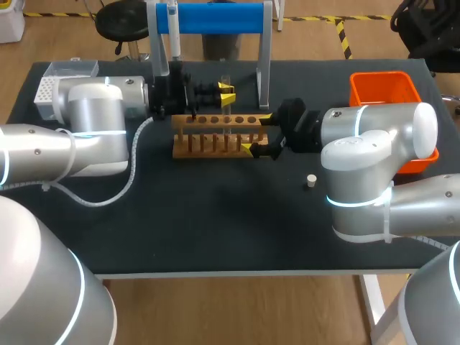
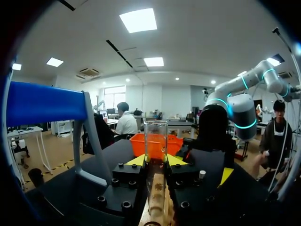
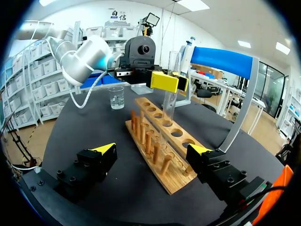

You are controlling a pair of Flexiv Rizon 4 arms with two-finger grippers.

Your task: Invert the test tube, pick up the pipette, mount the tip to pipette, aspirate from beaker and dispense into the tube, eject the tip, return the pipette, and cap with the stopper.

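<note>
The black table carries everything you see here, and your two arms come in over it from either side. Your left arm lies along the back left, your right arm along the right.

At the back edge stands the blue stand, with the pipette hanging on its left end. The orange bin sits at the back right, partly behind your right arm, and a white box sits at the back left.

The wooden rack lies across the middle. Your right gripper is spread wide, with the rack's near end between its fingers and nothing held. A gap shows beside one finger.

Your left gripper is closed on the glass tube. The tube stands upright with its lower end down in the rack's row of holes.

The beaker stands beyond the rack, under your left arm. The small stopper lies on the table near your right arm, well apart from the rack.
</note>
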